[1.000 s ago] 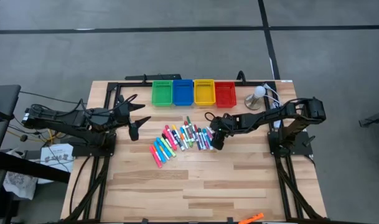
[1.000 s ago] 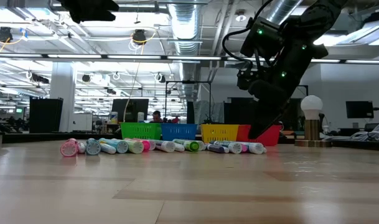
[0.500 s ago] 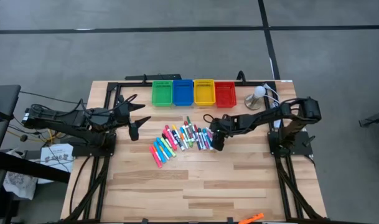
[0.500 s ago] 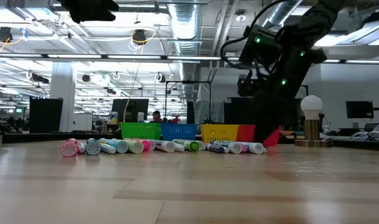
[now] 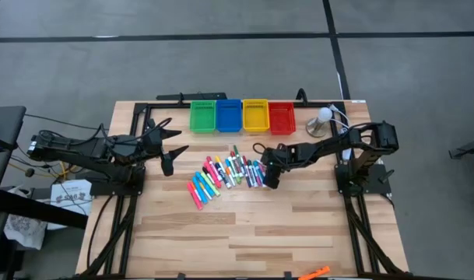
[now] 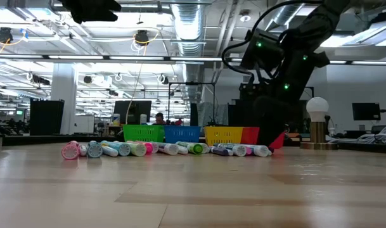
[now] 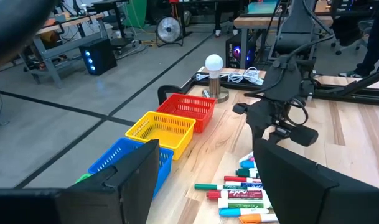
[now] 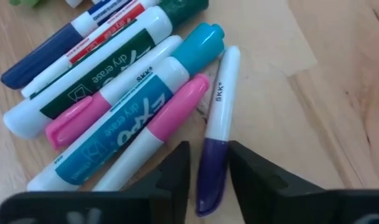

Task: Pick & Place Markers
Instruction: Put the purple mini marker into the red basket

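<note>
Several markers (image 5: 225, 173) lie side by side in a loose row on the wooden table's middle. My right gripper (image 5: 269, 180) is down at the row's right end, pointing steeply down, shut on a slim white marker with a purple cap (image 8: 221, 87). That marker lies beside pink- and cyan-capped ones (image 8: 145, 118). My left gripper (image 5: 177, 148) hangs open above the table's left part, well clear of the row. My right gripper has the purple cap (image 8: 209, 163) between its two fingers (image 8: 177, 171), one on each long side. The fingers come from above, slanting down, and lie across the marker. The marker still lies flat on the table.
Green (image 5: 202, 116), blue (image 5: 229, 115), yellow (image 5: 255, 115) and red (image 5: 282, 117) bins stand in a row along the far edge. A small lamp with a round white head (image 5: 322, 120) stands right of them. The near half of the table is bare wood.
My right gripper has sunk toward the table at the right end of the marker row and tipped a little more steeply down. The markers lie as before.
</note>
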`<state>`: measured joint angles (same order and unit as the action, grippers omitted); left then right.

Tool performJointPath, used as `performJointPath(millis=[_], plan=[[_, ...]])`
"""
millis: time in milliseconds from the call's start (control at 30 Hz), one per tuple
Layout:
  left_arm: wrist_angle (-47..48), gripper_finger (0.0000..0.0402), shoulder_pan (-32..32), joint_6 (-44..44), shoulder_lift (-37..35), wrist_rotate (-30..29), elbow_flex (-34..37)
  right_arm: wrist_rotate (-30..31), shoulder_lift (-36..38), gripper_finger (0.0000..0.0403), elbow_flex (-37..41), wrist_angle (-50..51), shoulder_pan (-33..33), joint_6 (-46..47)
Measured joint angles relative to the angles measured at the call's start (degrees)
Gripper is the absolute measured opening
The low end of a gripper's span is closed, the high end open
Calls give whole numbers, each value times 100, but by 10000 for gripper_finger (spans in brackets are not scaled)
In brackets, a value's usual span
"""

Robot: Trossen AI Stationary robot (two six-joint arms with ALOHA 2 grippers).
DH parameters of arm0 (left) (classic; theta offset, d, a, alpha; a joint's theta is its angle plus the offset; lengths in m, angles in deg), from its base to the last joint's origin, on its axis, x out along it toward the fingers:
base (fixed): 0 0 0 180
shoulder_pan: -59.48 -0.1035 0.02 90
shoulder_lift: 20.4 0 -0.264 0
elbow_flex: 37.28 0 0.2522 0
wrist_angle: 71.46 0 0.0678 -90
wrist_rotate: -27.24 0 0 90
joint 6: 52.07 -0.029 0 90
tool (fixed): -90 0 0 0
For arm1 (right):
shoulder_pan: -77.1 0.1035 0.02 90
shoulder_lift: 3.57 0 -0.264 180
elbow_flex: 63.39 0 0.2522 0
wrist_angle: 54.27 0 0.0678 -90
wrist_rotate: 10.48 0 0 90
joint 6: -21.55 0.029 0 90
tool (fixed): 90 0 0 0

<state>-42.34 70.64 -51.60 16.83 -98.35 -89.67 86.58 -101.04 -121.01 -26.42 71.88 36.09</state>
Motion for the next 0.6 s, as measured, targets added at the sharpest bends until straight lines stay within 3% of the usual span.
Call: performJointPath(millis=[233, 600], plan=[[0, 260, 0, 0, 0, 0, 0, 22, -2, 46, 4, 21, -15, 16], [0, 260, -2, 42, 0, 0, 0, 184, 390, 54, 28, 252, -75, 108]])
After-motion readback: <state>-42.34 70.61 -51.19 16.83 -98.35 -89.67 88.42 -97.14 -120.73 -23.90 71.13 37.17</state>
